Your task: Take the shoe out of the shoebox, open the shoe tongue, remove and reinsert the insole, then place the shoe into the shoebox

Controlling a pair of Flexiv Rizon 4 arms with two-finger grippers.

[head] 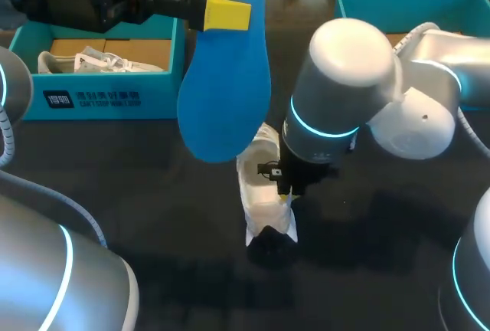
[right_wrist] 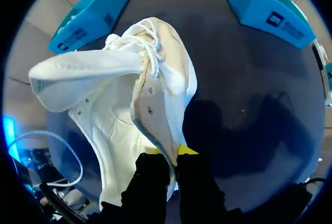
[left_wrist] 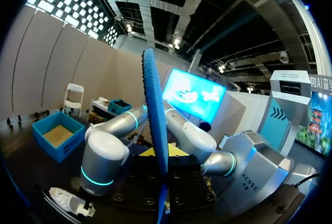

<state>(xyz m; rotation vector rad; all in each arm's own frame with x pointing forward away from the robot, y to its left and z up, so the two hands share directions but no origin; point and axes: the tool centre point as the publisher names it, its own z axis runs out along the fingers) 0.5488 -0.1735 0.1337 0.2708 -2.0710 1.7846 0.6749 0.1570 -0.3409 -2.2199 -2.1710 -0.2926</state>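
My left gripper [head: 227,13] is raised above the table and is shut on a blue insole [head: 222,93], which hangs down toe-first over the middle. In the left wrist view the insole [left_wrist: 155,120] stands edge-on between the yellow tips of that gripper [left_wrist: 160,154]. Below it the white shoe [head: 260,181] rests on the dark table. My right gripper [head: 285,193] is shut on its side wall. The right wrist view shows this gripper [right_wrist: 174,156] pinching the shoe's [right_wrist: 124,105] collar edge, with the tongue [right_wrist: 78,71] folded out wide and the laces bunched.
A teal shoebox [head: 99,97] stands at the back left with another white shoe [head: 92,61] inside. A second teal box [head: 360,1] sits at the back right, partly behind my right arm. The dark tabletop [head: 383,254] is bare in front of the shoe.
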